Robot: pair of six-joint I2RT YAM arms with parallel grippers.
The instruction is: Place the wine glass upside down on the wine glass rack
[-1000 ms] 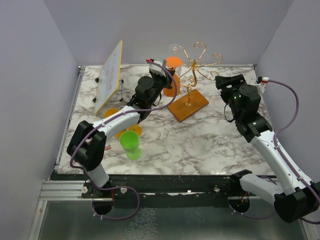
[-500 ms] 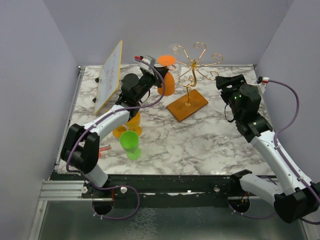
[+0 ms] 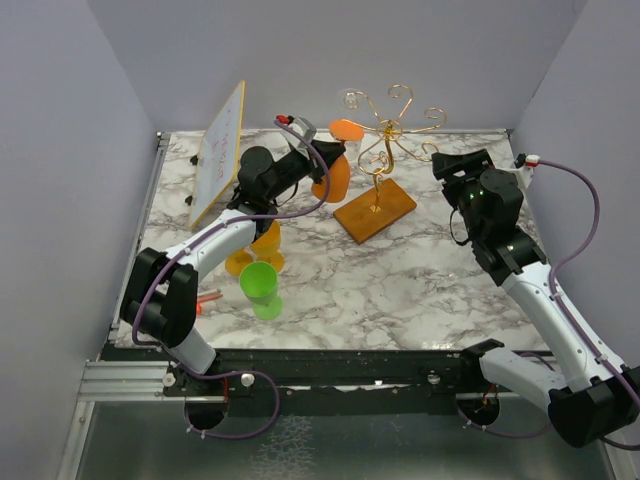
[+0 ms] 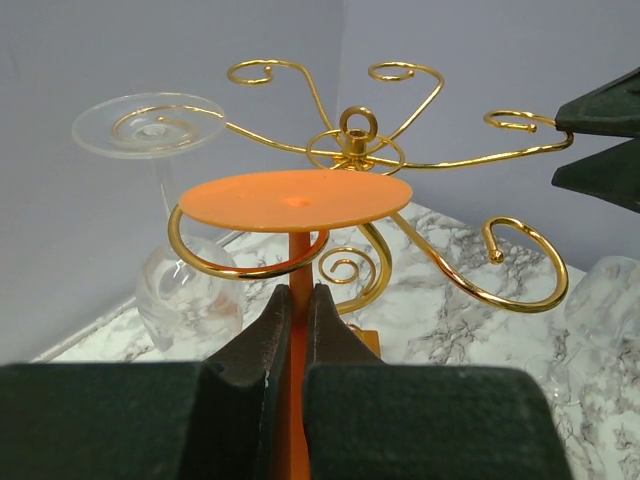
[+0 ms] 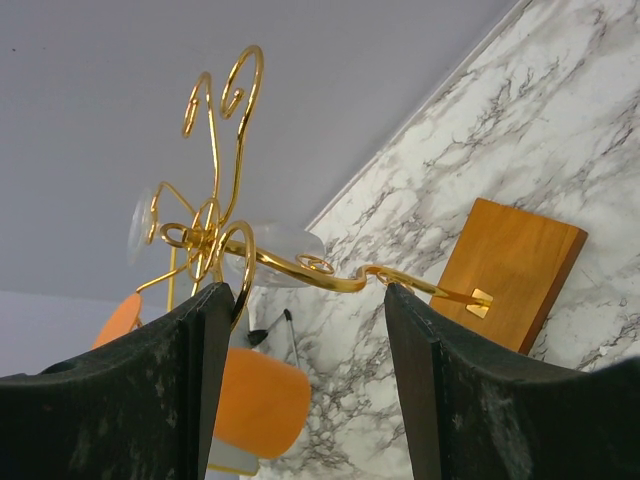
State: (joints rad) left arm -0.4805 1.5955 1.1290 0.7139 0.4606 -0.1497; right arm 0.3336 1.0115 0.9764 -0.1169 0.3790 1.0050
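Observation:
My left gripper (image 3: pixel 322 168) is shut on the stem of an orange wine glass (image 3: pixel 338 172), held upside down with its flat foot (image 3: pixel 346 129) on top. In the left wrist view the stem (image 4: pixel 298 262) is pinched between my fingers, and the foot (image 4: pixel 295 199) sits just above a curled arm (image 4: pixel 230 268) of the gold wire rack (image 4: pixel 352 140). I cannot tell whether the stem is inside the curl. The rack (image 3: pixel 388 128) stands on a wooden base (image 3: pixel 376 209). My right gripper (image 3: pixel 450 166) is open and empty, right of the rack (image 5: pixel 214 236).
A clear glass (image 4: pixel 150 125) hangs upside down on the rack's left arm. A tilted whiteboard (image 3: pixel 218 152) stands back left. An orange glass (image 3: pixel 262 246), a green cup (image 3: pixel 260 284) and a red pen (image 3: pixel 209 297) are near the left arm.
My left arm has pulled back to the left with the orange glass, then tipped its foot slightly right toward the rack. The right arm has not moved.

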